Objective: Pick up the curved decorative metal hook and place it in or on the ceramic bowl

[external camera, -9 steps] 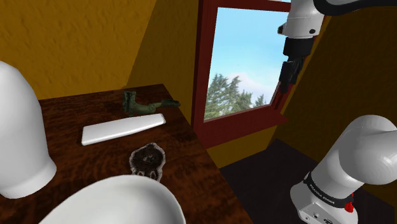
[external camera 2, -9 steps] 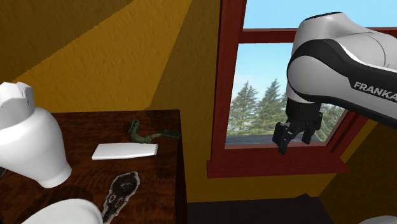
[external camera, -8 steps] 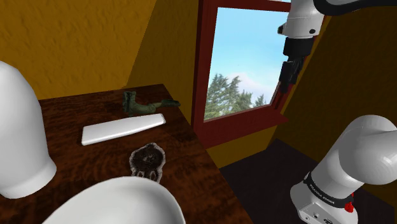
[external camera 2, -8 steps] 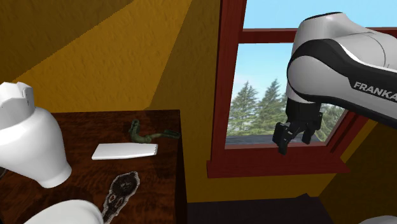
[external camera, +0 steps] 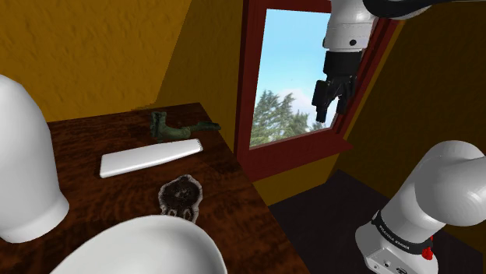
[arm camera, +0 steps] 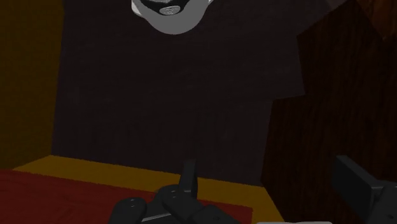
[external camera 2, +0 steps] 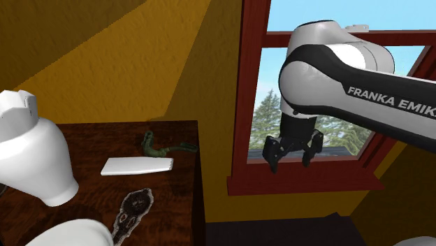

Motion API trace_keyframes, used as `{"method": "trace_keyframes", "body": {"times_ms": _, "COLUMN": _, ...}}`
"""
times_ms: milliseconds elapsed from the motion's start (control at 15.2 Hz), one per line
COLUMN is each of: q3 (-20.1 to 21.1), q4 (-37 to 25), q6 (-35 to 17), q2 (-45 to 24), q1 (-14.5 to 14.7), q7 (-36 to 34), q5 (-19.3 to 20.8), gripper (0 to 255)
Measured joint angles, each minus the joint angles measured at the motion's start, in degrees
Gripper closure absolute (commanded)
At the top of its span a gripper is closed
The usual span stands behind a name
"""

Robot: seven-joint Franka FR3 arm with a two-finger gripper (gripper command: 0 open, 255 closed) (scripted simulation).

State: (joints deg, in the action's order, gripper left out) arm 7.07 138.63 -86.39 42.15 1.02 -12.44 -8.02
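The dark green curved hook (external camera: 181, 127) (external camera 2: 162, 145) lies at the far end of the dark wooden table (external camera: 226, 167) (external camera 2: 178, 189), near the wall. A large white rounded bowl (external camera: 148, 245) (external camera 2: 66, 234) sits at the table's near end, cut off by the picture edge. My black gripper (external camera: 330, 95) (external camera 2: 290, 155) (arm camera: 272, 184) hangs open and empty in front of the window, off the table and well to the right of the hook in both exterior views. In the wrist view it points down at the dark floor.
A flat white slab (external camera: 150, 157) (external camera 2: 137, 165) lies just in front of the hook. A dark ornate piece (external camera: 180, 194) (external camera 2: 134, 207) rests between slab and bowl. A tall white vase (external camera: 23, 163) (external camera 2: 31, 157) stands at the left. The red window frame (external camera: 288, 156) (external camera 2: 307, 183) is beside the table.
The arm has swung to the left in both exterior views, bringing the gripper closer to the table; the hand has turned about its axis. The fingers stay open. Nothing on the table moved.
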Motion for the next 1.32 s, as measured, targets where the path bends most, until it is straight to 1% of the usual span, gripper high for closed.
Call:
{"method": "trace_keyframes", "body": {"times_ms": 198, "q3": 2.91, "q4": -2.02, "q6": -1.49, "q2": -3.02, "q1": -0.11, "q7": -6.60, "q5": -4.04, "gripper": 0}}
{"method": "trace_keyframes", "body": {"times_ms": 330, "q3": 5.15, "q4": -3.29, "q6": -3.44, "q2": -5.67, "q1": -0.14, "q7": -11.14, "q5": -6.71, "gripper": 0}}
{"method": "trace_keyframes", "body": {"times_ms": 726, "q3": 11.19, "q4": -9.13, "q6": -8.92, "q2": -14.35, "q1": -0.63, "q7": -24.49, "q5": -12.84, "gripper": 0}}
{"method": "trace_keyframes", "body": {"times_ms": 1056, "q3": 15.35, "q4": -15.57, "q6": -13.78, "q2": -22.80, "q1": -1.47, "q7": -34.94, "q5": -15.34, "gripper": 0}}
{"method": "trace_keyframes", "body": {"times_ms": 1320, "q3": 18.23, "q4": -22.18, "q6": -17.32, "q2": -30.34, "q1": -1.97, "q7": -43.69, "q5": -15.54, "gripper": 0}}
